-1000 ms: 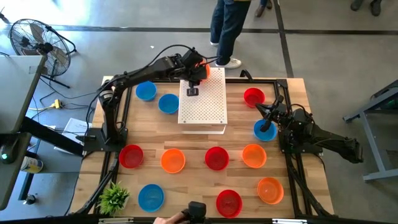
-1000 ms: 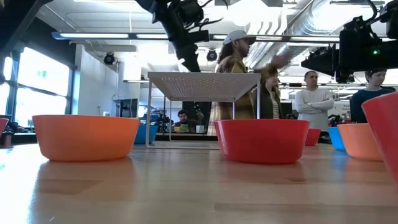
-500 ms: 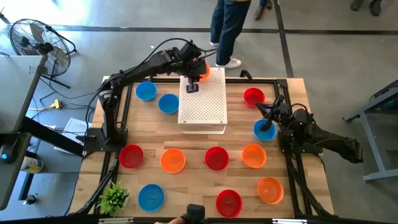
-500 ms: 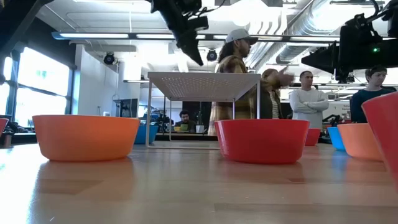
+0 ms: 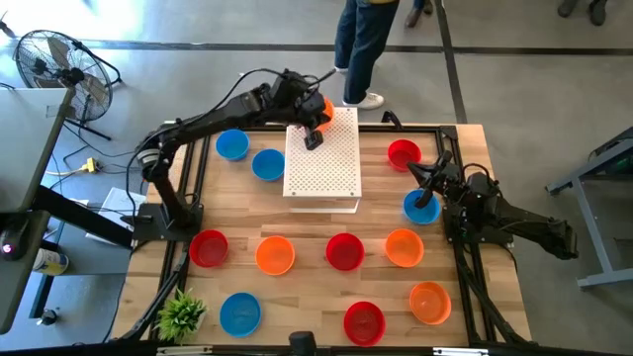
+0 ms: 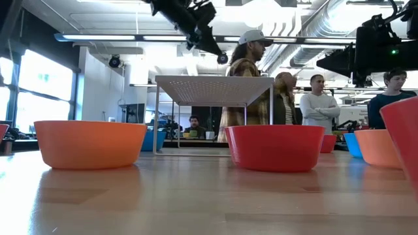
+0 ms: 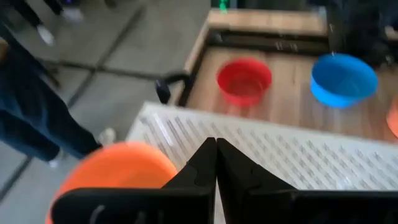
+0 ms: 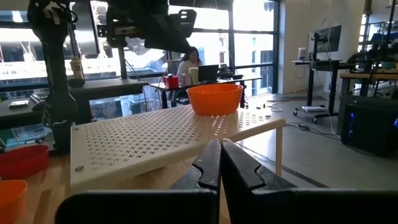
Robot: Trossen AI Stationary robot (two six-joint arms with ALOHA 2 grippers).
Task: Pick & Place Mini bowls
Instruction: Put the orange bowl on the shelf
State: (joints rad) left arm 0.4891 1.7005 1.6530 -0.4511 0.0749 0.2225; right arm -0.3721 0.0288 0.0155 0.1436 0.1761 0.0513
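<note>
My left gripper [image 5: 315,140] [image 7: 216,146] is shut and hangs in the air over the far end of the white perforated platform [image 5: 321,168]. An orange mini bowl [image 7: 118,169] [image 8: 214,98] stands on its base on the middle of the platform's far edge, beside and below the fingers. My right gripper [image 5: 423,196] [image 8: 220,148] is shut and hovers over a blue bowl [image 5: 420,210] near the table's right edge. Other red, orange and blue bowls stand on the table, among them a red one [image 5: 403,153] and two blue ones [image 5: 232,144] [image 5: 268,164].
Two rows of bowls fill the near half of the table, such as a red one [image 5: 344,251] and an orange one [image 5: 275,255]. A small green plant [image 5: 181,314] sits at the near left corner. People stand beyond the far edge [image 6: 248,85].
My left gripper has risen from just above the platform and swung a little toward the table's right, turning as it went. The orange bowl has stayed on the platform's far edge.
</note>
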